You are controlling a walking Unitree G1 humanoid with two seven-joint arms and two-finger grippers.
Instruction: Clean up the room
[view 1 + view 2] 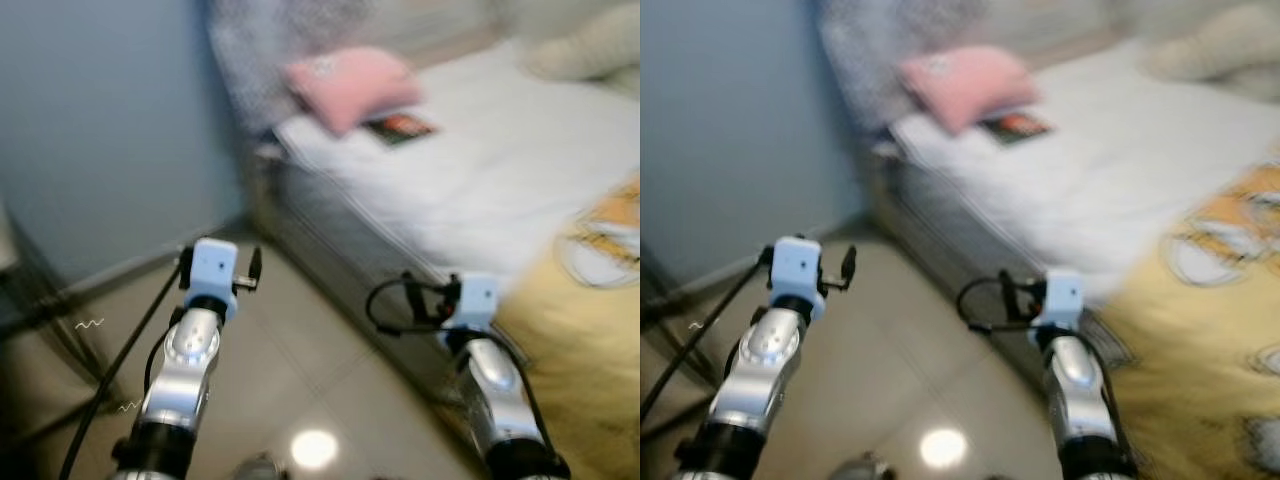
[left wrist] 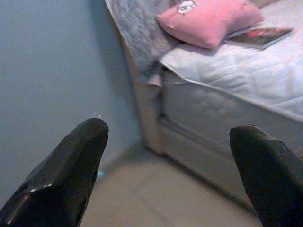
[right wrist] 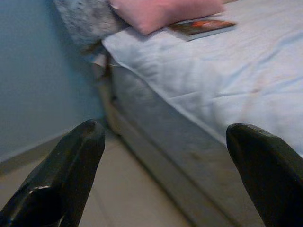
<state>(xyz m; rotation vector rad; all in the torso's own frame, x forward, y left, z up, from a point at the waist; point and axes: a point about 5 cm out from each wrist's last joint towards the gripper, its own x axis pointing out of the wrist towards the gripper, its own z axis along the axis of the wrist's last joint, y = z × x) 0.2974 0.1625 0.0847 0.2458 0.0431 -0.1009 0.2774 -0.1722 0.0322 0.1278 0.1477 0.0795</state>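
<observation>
Pointing forward over the tiled floor (image 1: 300, 370), both arms are raised and the head views are blurred. Left claw (image 2: 170, 175) has its two black fingers spread wide with nothing between them, just floor, the blue wall (image 2: 47, 71) and the corner and side of the bed showing through the gap. Right claw (image 3: 165, 175) is just as wide open and just as empty, its gap framing the side of the bed (image 3: 156, 137). Ahead of both claws, up on the white bed sheet (image 1: 480, 170), lies a pink pillow (image 1: 352, 85), and touching its near edge is a flat book (image 1: 400, 127) with a red and dark cover, partly tucked under the pillow. Beyond the pillow a grey patterned blanket (image 2: 137, 28) hangs over the bed's corner. Off to the right claw's outer side a yellow patterned blanket (image 1: 1200, 340) drapes down the bed edge.
</observation>
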